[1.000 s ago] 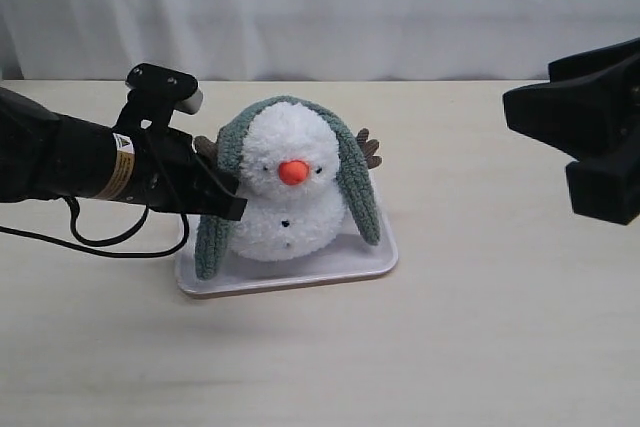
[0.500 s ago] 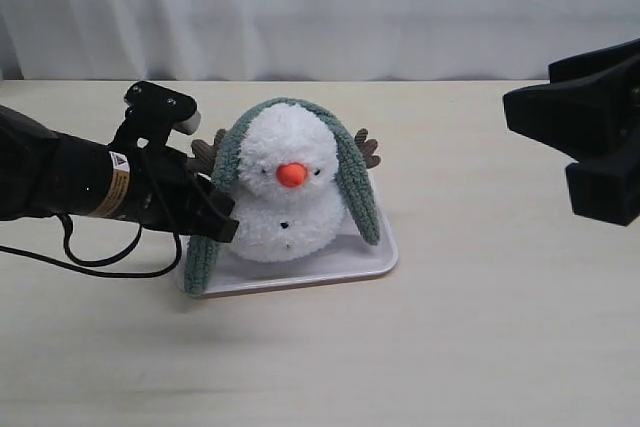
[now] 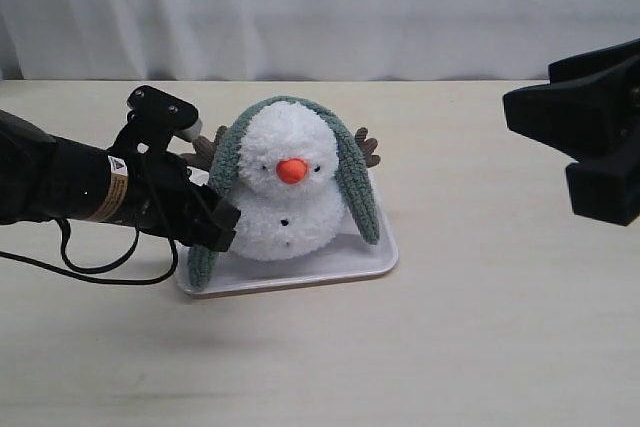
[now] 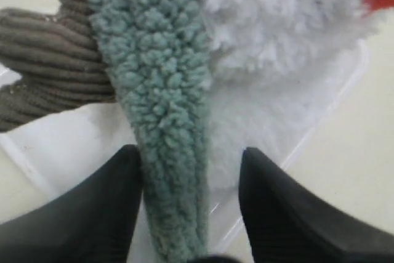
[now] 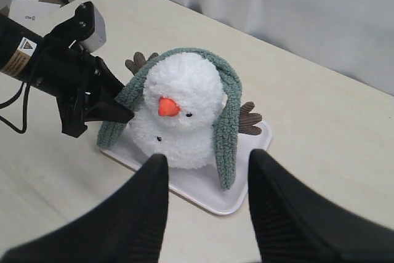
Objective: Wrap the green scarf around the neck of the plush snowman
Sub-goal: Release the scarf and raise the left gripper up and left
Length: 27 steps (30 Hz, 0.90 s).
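Observation:
The plush snowman (image 3: 285,187) sits upright on a white tray (image 3: 340,265), orange nose facing the camera. The green scarf (image 3: 358,187) lies over the top of its head, one strand hanging down each side. My left gripper (image 3: 222,227) is low on the left strand, open; in the left wrist view the scarf (image 4: 166,90) runs between the fingers, touching one, with a gap to the other. My right gripper (image 3: 540,142) hangs open well to the right, above the table, holding nothing. The right wrist view looks down on the snowman (image 5: 181,109) and scarf (image 5: 228,133).
A brown twig arm (image 4: 49,60) sticks out behind the left strand; the other one (image 3: 368,147) shows at the right. The tray's edge (image 5: 203,192) lies well to the left of my right fingers. Pale tabletop surrounds the tray; a white curtain hangs behind.
My left gripper has slid down the left strand toward the tray. The strand's lower end has swung outward to the tray's left front corner. The right gripper has not moved.

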### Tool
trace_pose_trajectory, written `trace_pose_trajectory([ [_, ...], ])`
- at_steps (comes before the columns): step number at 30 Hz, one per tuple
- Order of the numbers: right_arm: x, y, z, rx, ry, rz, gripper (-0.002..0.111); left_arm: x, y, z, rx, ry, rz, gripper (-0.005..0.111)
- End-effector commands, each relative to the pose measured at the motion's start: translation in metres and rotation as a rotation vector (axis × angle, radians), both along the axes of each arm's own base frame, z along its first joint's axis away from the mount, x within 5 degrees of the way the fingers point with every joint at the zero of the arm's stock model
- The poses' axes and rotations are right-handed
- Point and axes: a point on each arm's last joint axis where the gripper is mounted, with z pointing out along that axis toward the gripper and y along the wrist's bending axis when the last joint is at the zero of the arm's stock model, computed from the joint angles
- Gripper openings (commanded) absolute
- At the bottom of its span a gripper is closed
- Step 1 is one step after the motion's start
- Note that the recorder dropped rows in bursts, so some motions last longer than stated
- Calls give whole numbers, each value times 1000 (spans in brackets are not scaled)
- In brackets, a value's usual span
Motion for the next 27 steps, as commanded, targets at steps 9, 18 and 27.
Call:
trace_pose_trajectory([
  [9,0,-1,-1,-9,-9,2,41,-10,13,67,-31,-239,58,51],
  [18,0,-1,-1,-9,-9,2,41,2,29,96,30,-395,246,0],
  [27,0,-1,-1,-9,-9,2,41,27,59,153,232,-644,590,0],
])
